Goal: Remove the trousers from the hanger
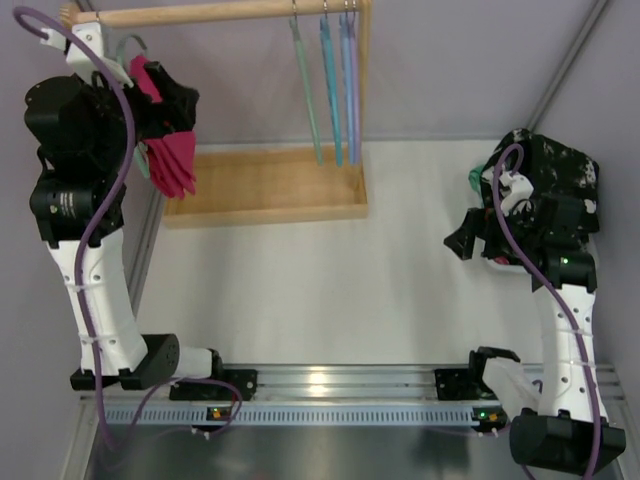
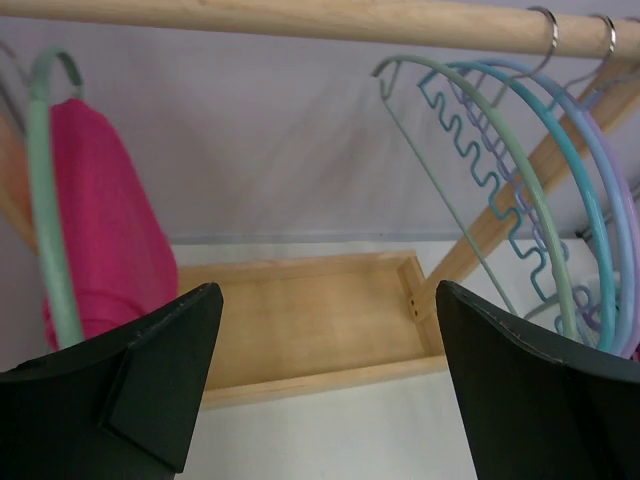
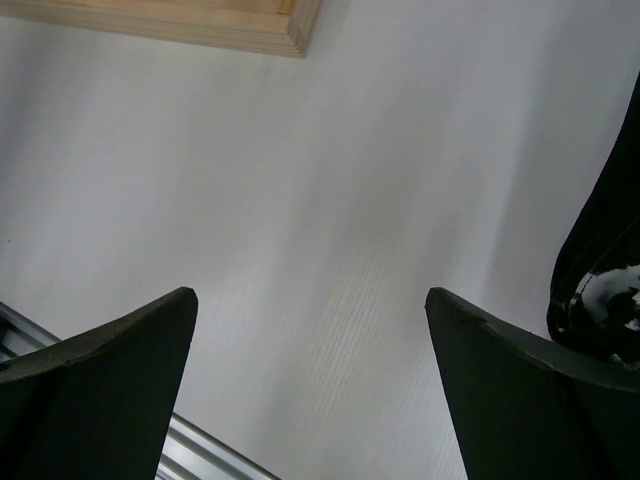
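Trousers (image 1: 170, 160) draped on hanger (image 2: 48, 200), up near the left end of the wooden rod (image 1: 220, 12). Left jaws spread wide, gripping nothing, trousers just beside their left finger; contact can't tell. Right jaws spread wide, nothing between them, over the white table (image 1: 330, 270). The left wrist and top views show the hanger's green arm against the cloth; only the top view shows the speckled clothes (image 1: 565, 165). Four other hangers (image 1: 328, 90), one wooden tray (image 1: 265, 190).
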`<act>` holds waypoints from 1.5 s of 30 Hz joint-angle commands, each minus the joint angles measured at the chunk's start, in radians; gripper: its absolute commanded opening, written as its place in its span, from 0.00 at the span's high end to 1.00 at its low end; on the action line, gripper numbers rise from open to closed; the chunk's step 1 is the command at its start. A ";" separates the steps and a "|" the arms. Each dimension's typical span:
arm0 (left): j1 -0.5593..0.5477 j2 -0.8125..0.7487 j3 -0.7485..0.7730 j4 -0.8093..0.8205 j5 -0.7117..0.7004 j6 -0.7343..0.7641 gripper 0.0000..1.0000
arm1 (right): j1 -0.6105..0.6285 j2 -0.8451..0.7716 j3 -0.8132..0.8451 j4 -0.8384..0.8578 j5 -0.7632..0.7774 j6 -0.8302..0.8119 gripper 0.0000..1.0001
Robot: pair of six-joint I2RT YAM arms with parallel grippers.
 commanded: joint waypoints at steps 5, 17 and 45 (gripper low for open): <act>0.094 -0.069 0.017 0.034 -0.126 -0.051 0.05 | -0.014 0.000 0.007 -0.002 -0.032 -0.022 0.01; 0.304 0.008 -0.003 0.004 -0.144 -0.129 0.08 | -0.014 -0.043 -0.027 0.007 -0.047 -0.026 0.01; 0.625 0.094 -0.475 1.003 0.928 -0.850 0.52 | -0.013 -0.052 -0.063 0.043 -0.072 0.001 0.01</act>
